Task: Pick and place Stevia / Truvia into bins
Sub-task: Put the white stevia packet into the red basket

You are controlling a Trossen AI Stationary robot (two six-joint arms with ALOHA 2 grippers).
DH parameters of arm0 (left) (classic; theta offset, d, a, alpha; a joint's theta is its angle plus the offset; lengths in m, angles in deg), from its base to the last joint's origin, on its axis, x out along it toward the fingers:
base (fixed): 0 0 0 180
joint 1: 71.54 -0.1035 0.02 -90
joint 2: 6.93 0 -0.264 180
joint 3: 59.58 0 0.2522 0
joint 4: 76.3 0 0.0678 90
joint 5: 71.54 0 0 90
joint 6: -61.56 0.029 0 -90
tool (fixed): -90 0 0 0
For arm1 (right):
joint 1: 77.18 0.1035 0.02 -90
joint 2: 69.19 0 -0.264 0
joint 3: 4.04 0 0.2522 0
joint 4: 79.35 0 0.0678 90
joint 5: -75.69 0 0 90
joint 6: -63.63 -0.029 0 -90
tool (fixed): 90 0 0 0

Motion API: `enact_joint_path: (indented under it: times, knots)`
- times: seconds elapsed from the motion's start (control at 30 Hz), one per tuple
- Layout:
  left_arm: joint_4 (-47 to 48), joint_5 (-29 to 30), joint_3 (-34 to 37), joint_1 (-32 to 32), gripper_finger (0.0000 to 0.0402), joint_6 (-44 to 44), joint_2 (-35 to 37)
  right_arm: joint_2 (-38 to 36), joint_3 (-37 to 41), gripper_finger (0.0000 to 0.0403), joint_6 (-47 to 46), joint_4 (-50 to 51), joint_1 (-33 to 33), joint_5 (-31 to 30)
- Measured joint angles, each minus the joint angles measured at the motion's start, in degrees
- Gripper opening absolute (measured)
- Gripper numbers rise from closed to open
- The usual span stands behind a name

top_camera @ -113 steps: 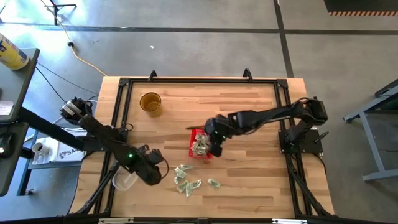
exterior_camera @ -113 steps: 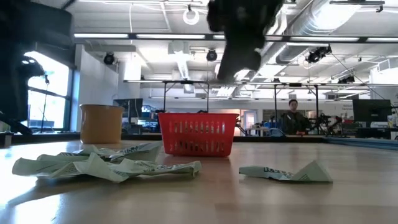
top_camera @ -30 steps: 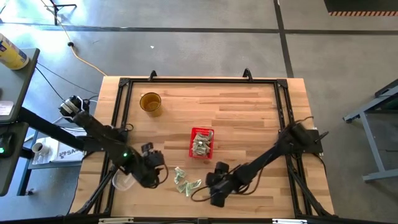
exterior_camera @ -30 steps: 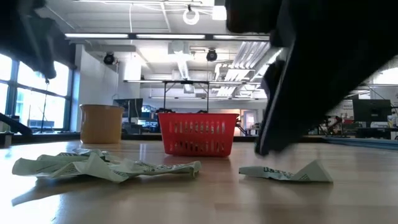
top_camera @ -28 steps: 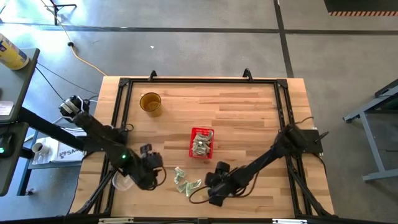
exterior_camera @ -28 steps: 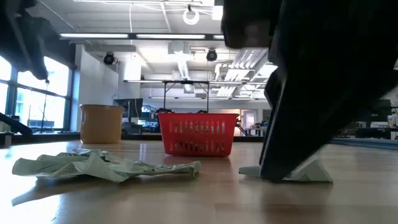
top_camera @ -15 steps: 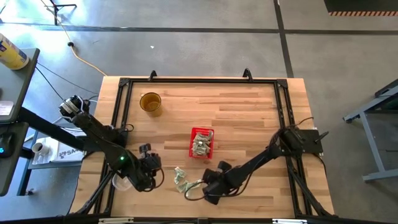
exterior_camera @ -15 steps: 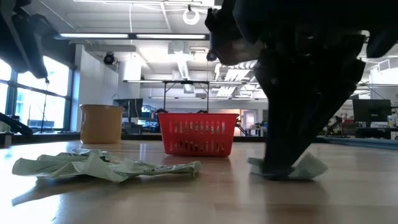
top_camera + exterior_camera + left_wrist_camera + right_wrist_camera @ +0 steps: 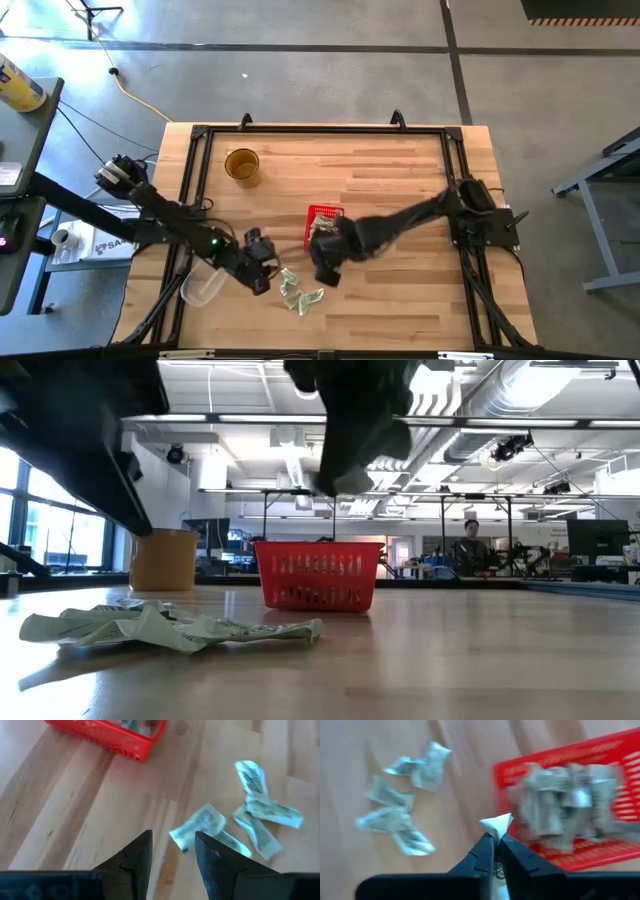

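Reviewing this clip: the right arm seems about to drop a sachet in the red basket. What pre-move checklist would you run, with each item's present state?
1. Right gripper holds a sachet, pinched in its shut jaws: ok.
2. Held sachet is over the red basket: not ok; in the high view the gripper sits at the basket's near edge, not yet above it.
3. Basket has room: ok; sachets lie inside, not piled over the rim.
4. Left gripper is out of the way: ok; it is just left of the loose sachets, jaws open and empty, apart from the basket.
5. Amber cup is clear of the path: ok.
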Motion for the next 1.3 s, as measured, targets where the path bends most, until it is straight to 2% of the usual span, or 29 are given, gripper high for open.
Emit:
enact_joint_path:
  times: [0.1,0.3,0.47,0.57,0.7,0.9,1.0,1.17,1.3]
  knots:
    - [-2.0,-1.5,0.4,-1.4,0.0182,-0.1,-0.5,1.0,0.0,0.0081,3.8,0.7,-3.2,2.1]
    - [-4.9,-4.8,-0.4,-1.6,0.0182,1.8,-1.1,-0.2,-0.1,0.0228,9.1,3.9,-4.7,-3.4]
    - [-8.4,-8.3,-0.7,-1.2,0.0182,14.3,-4.6,-3.4,-0.1,0.0324,15.2,10.1,-1.4,-12.8]
    - [-6.7,-8.2,-1.4,-1.5,0.0182,20.7,-6.9,-5.1,0.4,0.0357,15.6,15.1,0.8,-11.2]
    - [-6.1,-13.1,-2.6,-4.0,0.0182,27.6,-9.9,-6.5,3.8,0.0375,11.8,16.9,3.1,-8.9]
    - [-6.1,-18.7,-2.9,-9.4,0.0178,35.4,-13.8,-6.9,7.9,0.0371,4.3,16.3,5.9,-8.8]
    - [-6.4,-19.7,-3.0,-11.8,0.0146,36.9,-14.0,-6.9,9.0,0.0366,1.6,15.9,7.2,-9.5]
    - [-6.1,-21.0,-4.4,-15.2,0.0027,41.5,-14.2,-7.2,9.0,0.0354,-3.2,16.8,10.0,-12.6]
    - [-4.9,-22.7,-8.0,-17.2,0.0040,42.9,-14.2,-9.4,9.0,0.0335,-8.9,19.5,13.5,-16.4]
